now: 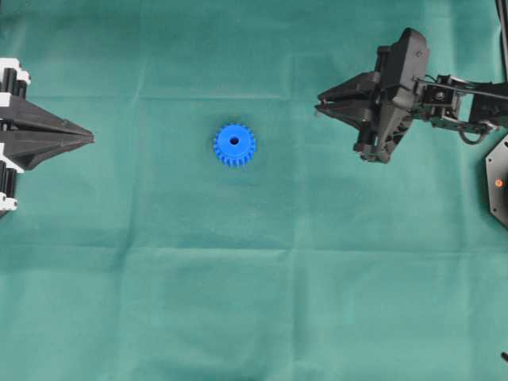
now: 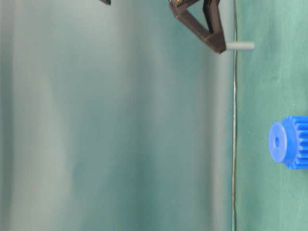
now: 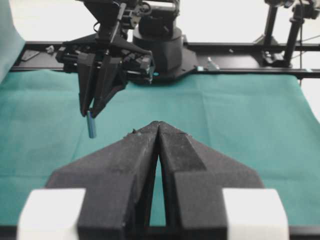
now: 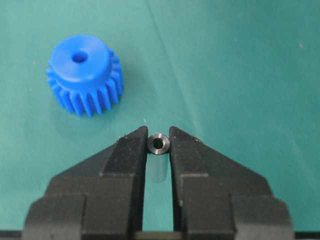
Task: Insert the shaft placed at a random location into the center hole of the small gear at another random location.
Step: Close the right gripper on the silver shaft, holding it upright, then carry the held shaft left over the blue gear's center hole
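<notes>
The small blue gear (image 1: pixel 234 144) lies flat on the green cloth, hub up, its dark center hole (image 1: pixel 234 141) showing; it also shows in the right wrist view (image 4: pixel 85 74) and the table-level view (image 2: pixel 288 142). My right gripper (image 1: pixel 319 106) is shut on the shaft (image 4: pixel 159 144), a short grey metal pin held upright above the cloth, to the right of the gear. The shaft hangs from the fingertips in the left wrist view (image 3: pixel 91 125) and sticks out in the table-level view (image 2: pixel 239 46). My left gripper (image 1: pixel 90 138) is shut and empty at the left edge.
Green cloth (image 1: pixel 254 302) covers the table. The right arm's base and a black frame rail (image 3: pixel 240 50) stand at the cloth's far edge in the left wrist view. A black mount with a red light (image 1: pixel 498 182) sits at the right edge.
</notes>
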### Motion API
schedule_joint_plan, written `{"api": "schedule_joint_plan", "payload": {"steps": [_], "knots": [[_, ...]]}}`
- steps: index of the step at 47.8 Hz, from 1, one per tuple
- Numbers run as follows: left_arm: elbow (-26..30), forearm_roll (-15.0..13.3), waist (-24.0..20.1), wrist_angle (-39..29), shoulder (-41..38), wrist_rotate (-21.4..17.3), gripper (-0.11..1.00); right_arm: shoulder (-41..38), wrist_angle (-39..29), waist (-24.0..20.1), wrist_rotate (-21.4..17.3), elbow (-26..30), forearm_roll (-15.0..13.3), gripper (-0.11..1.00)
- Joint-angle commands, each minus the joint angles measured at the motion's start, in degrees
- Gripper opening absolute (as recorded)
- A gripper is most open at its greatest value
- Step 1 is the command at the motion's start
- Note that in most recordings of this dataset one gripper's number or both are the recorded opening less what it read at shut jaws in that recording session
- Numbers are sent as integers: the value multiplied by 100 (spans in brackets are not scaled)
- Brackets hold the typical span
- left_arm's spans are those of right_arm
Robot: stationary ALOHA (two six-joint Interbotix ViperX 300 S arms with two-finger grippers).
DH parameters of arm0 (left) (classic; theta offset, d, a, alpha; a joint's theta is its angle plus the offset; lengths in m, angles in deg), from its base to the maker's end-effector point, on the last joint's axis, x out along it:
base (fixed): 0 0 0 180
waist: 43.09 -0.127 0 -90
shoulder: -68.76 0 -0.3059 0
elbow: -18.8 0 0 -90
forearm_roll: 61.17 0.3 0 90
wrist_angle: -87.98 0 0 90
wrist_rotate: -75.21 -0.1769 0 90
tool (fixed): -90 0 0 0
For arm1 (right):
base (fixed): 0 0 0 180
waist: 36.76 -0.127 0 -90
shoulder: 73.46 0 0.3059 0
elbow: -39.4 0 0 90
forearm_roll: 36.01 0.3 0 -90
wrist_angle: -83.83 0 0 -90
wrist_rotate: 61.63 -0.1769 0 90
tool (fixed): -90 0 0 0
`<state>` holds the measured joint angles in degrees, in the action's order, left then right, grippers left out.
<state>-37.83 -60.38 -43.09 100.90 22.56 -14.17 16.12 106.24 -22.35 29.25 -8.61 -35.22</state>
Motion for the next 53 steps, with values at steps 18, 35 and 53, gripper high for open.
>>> {"api": "schedule_joint_plan", "payload": {"steps": [18,35,53], "knots": [[149,18,-9,18,-53,0,0,-958,-44,-431,44,1354,-9,13],[149,9,-9,18,-53,0,0,-1608,-132,-659,44,2171,-9,13],[141,18,-9,18,-53,0,0,-1793,-220,-703,53,2338,-9,13]]}}
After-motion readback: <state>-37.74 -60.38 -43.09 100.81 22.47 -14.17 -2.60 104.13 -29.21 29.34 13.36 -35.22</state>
